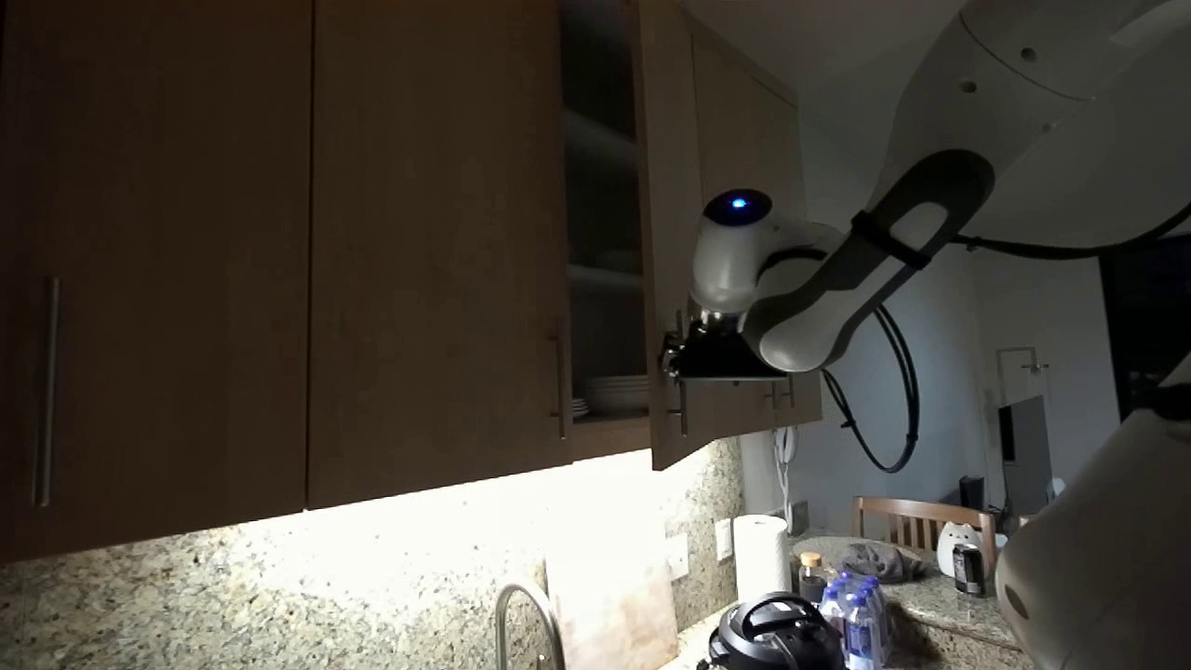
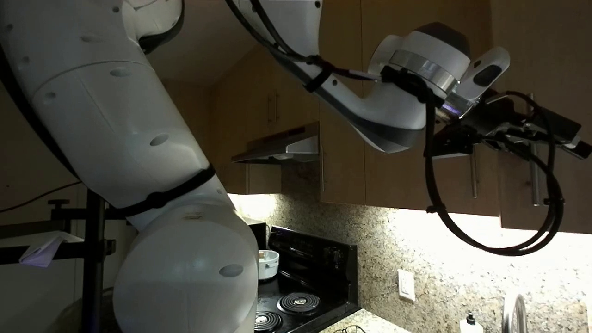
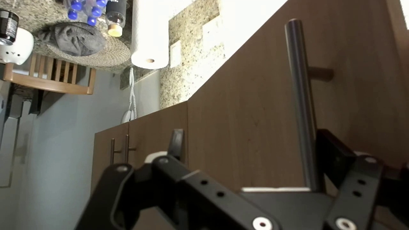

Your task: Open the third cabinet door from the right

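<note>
Gripper (image 3: 254, 146) holds its fingers wide apart, the slim bar handle (image 3: 300, 86) between them and just beside one; whether they touch, the views leave unclear. That placement probably lets one finger hook the bar and draw it outward. Behind the handle, the third cabinet door from the right (image 3: 249, 127) stands ajar, likely short of fully open. Beyond the handle, inside, bowls (image 1: 616, 398) sit stacked, presumably to save room. Lower than the handle and farther off stand a paper towel roll (image 1: 761, 558), then a wooden chair (image 1: 921, 510).
</note>
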### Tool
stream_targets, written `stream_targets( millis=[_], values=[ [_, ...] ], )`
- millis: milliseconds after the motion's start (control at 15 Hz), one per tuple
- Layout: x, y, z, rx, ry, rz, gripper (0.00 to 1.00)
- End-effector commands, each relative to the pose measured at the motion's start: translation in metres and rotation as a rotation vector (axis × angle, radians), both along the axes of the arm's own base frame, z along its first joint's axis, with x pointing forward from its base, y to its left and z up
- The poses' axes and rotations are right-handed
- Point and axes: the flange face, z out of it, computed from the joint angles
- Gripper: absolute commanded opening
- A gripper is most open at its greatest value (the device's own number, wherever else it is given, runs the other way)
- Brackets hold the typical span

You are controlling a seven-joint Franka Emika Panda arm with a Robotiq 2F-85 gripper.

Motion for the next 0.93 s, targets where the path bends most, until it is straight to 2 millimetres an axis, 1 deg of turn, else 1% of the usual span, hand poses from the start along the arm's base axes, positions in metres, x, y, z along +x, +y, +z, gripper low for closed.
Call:
stream_targets(
  millis=[0,267,600,733,867],
  values=[
    [-0.045,-0.045,0.007,-0.028,-0.021,-0.123,1.0],
    [-0.064,-0.056,0.002,0.009,-0.037,-0.086,1.0],
    [-0.095,-0.081,-0.003,0.032,-0.059,-0.024,1.0],
    [-0.102,-0.09,-0.007,0.028,-0.034,0.018,1.0],
    [-0.103,-0.096,-0.011,0.022,0.013,0.086,1.0]
  ],
)
